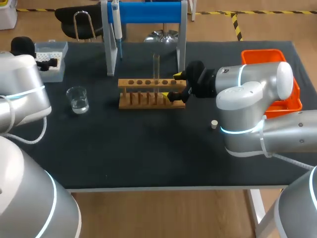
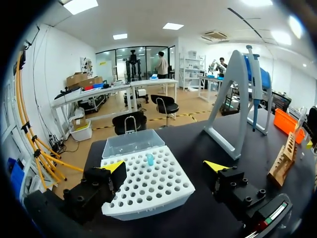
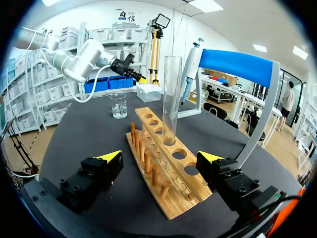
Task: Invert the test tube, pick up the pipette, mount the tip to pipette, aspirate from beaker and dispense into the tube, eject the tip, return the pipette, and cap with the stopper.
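The right gripper (image 3: 161, 157) is open and holds nothing. Its two fingers stand on either side of the right end of the wooden rack (image 3: 168, 183), well apart from each other, and the test tube (image 3: 172, 94) stands ahead of them, untouched.

The tube stands upright in one of the rack's middle holes, its rim at the top, most of its length bare above the wood. It looks like thin clear glass, so I judge it light, stiff, smooth enough to slip and easy to crack. The best hold seems to be on the bare wall a little above the rack, with one finger on each side and a gentle squeeze. It should then lift straight up, so that it does not lever against the hole.

The rack sits in the middle of the tabletop (image 1: 148, 158), toward the rear edge. Behind it, at the rear edge, the pipette (image 1: 116, 25) hangs on a blue stand (image 1: 148, 12). The beaker (image 1: 78, 99), with some clear liquid in it, stands toward the left edge. The stopper (image 1: 214, 124) lies in the right half, beside the right arm. An orange bin (image 1: 292, 99) is at the right rear corner.

The left gripper (image 2: 165, 168) is also open and empty, over the tip box (image 2: 148, 183) at the left rear corner.
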Motion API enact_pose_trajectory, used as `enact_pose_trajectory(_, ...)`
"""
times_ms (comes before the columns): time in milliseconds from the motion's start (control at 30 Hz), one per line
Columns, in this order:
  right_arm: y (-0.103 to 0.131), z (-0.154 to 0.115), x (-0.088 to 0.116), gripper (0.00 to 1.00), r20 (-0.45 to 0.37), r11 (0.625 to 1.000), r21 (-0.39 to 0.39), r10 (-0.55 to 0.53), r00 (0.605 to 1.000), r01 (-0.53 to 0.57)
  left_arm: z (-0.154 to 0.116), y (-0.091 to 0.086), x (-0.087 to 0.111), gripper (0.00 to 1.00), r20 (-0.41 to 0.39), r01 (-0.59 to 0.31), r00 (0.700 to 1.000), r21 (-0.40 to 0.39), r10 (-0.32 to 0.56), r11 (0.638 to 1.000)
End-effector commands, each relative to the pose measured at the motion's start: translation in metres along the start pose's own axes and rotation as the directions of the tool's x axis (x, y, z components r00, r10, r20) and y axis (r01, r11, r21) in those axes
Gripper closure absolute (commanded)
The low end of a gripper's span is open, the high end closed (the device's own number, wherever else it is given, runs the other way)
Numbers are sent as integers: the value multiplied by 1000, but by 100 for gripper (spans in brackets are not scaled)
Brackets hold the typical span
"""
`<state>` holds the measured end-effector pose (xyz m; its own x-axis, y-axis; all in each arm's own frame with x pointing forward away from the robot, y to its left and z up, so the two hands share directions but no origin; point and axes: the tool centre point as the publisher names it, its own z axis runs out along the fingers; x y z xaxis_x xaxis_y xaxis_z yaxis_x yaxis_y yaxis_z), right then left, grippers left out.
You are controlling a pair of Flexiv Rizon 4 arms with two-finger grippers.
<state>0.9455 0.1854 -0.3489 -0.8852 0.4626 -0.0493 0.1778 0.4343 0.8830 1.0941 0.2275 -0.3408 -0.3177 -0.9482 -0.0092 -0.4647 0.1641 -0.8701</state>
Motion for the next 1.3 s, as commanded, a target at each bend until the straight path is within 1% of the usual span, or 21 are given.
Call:
enact_pose_trajectory(33, 0, 0, 1, 0, 2, 1000, -1, 0, 1000, 0, 14, 2, -1, 0, 29, 0, 1000, 32, -1, 999)
enact_pose_trajectory(367, 0, 0, 1, 0, 2, 1000, -1, 0, 1000, 0, 23, -2, -12, 0, 62, 19, 998, 43, -22, 999)
enact_pose_trajectory(700, 0, 0, 1, 0, 2, 1000, -1, 0, 1000, 0, 32, -5, -14, 0, 75, 40, 996, 57, -44, 998)
enact_pose_trajectory(733, 0, 0, 1, 0, 2, 1000, -1, 0, 1000, 0, 33, -5, -14, 7, 74, 40, 996, 57, -44, 998)
enact_pose_trajectory(800, 0, 0, 1, 0, 2, 1000, -1, 0, 1000, 0, 35, -5, -14, 11, 67, 42, 997, 58, -45, 997)
enact_pose_trajectory(833, 0, 0, 1, 0, 2, 1000, -1, 0, 1000, 0, 35, -5, -13, 58, 66, 41, 997, 58, -45, 997)
enact_pose_trajectory(867, 0, 0, 1, 0, 2, 1000, -1, 0, 1000, 0, 36, -5, -13, 69, 65, 41, 997, 57, -45, 998)
enact_pose_trajectory(900, 0, 0, 1, 0, 2, 1000, -1, 0, 1000, 0, 37, -5, -13, 68, 64, 41, 997, 56, -44, 998)
enact_pose_trajectory(933, 0, 0, 1, 0, 2, 1000, -1, 0, 1000, 0, 38, -5, -12, 63, 64, 41, 997, 54, -45, 998)
enact_pose_trajectory(967, 0, 0, 1, 0, 2, 1000, -1, 0, 1000, 0, 38, -4, -12, 55, 64, 42, 997, 53, -45, 998)
enact_pose_trajectory(1000, 0, 0, 1, 0, 2, 1000, -1, 0, 1000, 0, 38, -4, -12, 56, 63, 42, 997, 52, -45, 998)
enact_pose_trajectory(1033, 0, 0, 1, 0, 2, 1000, -1, 0, 1000, 0, 38, -4, -12, 68, 62, 41, 997, 51, -44, 998)
enact_pose_trajectory(1067, 0, 0, 1, 0, 2, 1000, -1, 0, 1000, 0, 39, -4, -12, 69, 62, 41, 997, 50, -44, 998)
enact_pose_trajectory(1133, 0, 0, 1, 0, 2, 1000, -1, 0, 1000, 0, 39, -4, -12, 64, 63, 42, 997, 50, -45, 998)
enact_pose_trajectory(1300, 0, 0, 1, 0, 2, 1000, -1, 0, 1000, 0, 40, -5, -13, 64, 62, 42, 997, 52, -45, 998)
